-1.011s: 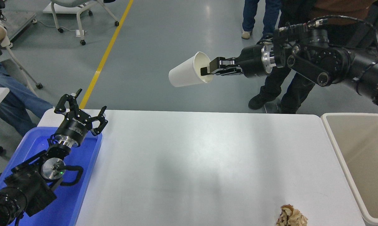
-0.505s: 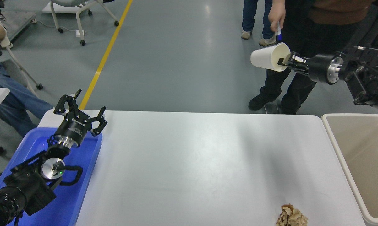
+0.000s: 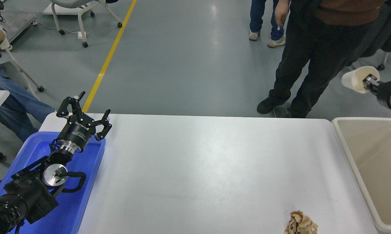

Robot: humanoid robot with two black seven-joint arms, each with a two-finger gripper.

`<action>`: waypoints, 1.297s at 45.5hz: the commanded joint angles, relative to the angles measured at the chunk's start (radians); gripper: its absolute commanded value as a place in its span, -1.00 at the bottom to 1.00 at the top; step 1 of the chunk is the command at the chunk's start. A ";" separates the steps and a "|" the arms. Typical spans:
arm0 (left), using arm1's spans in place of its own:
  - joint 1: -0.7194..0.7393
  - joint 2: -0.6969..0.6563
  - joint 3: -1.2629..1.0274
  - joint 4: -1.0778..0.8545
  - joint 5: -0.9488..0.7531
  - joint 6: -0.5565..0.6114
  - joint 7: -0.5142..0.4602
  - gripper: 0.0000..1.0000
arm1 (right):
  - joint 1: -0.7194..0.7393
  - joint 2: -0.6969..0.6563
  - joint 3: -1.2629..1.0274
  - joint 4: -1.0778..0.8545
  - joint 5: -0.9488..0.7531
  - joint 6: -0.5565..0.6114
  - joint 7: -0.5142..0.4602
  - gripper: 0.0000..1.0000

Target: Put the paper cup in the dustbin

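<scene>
We hold the paper cup [image 3: 356,79] aloft in our right gripper [image 3: 368,81], clamped on its rim, with the cup lying sideways, base pointing left. It hangs beyond the far edge of the dustbin [image 3: 345,143] (whose opening lies below and nearer us), not yet over it. The cup looks plain white, cream inside; our left gripper [image 3: 84,113] rests open over the blue tray [image 3: 88,188].

Left black gripper [image 3: 84,109]: parked lower left, fingers spread.
Right black gripper [image 3: 367,80]: right edge, raised, clamped.
</scene>
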 commanded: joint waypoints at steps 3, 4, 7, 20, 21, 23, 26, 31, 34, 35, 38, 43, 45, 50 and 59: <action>0.000 0.000 0.000 0.000 0.001 0.000 0.000 1.00 | -0.086 -0.038 0.080 -0.010 0.008 -0.093 -0.162 -1.00; 0.000 0.000 0.000 0.000 0.001 0.000 0.000 1.00 | -0.092 -0.040 0.086 -0.010 0.008 -0.097 -0.165 -1.00; 0.000 0.000 0.000 0.000 0.001 0.000 0.000 1.00 | -0.112 -0.050 0.106 -0.010 0.008 -0.104 -0.171 -1.00; 0.000 0.000 0.000 0.000 0.001 0.000 0.000 1.00 | -0.196 -0.058 0.120 -0.006 0.010 -0.133 -0.173 -1.00; 0.000 0.000 0.000 0.000 0.001 0.000 0.000 1.00 | -0.201 -0.057 0.120 -0.004 0.010 -0.136 -0.171 -1.00; 0.000 0.000 0.000 0.000 0.001 0.000 0.000 1.00 | -0.213 -0.052 0.120 -0.001 0.011 -0.143 -0.171 -1.00; 0.000 0.000 0.000 0.000 0.001 0.000 0.000 1.00 | -0.232 -0.032 0.123 0.002 0.013 -0.152 -0.171 -1.00; 0.000 0.000 0.000 0.000 -0.001 0.000 0.000 1.00 | -0.262 0.003 0.126 0.000 0.028 -0.164 -0.171 -1.00; 0.000 0.000 0.000 0.000 -0.001 0.000 0.000 1.00 | -0.279 0.020 0.126 0.002 0.030 -0.166 -0.171 -1.00; 0.000 0.000 0.000 0.000 0.001 0.000 0.000 1.00 | -0.285 0.026 0.125 0.002 0.030 -0.166 -0.171 -1.00; 0.000 0.000 0.000 0.000 0.001 0.000 0.000 1.00 | -0.302 0.042 0.126 0.002 0.031 -0.166 -0.171 -1.00; 0.000 0.000 0.000 0.000 -0.001 0.000 0.000 1.00 | -0.319 0.057 0.125 0.004 0.031 -0.166 -0.169 -1.00; 0.000 0.000 0.000 0.000 -0.001 0.000 0.000 1.00 | -0.321 0.058 0.125 0.004 0.031 -0.167 -0.169 -1.00; 0.000 0.000 0.000 0.000 -0.001 0.000 0.000 1.00 | -0.321 0.058 0.125 0.005 0.031 -0.167 -0.169 -1.00; 0.000 0.000 0.000 0.000 0.001 0.000 0.000 1.00 | -0.322 0.058 0.128 0.005 0.031 -0.166 -0.169 -1.00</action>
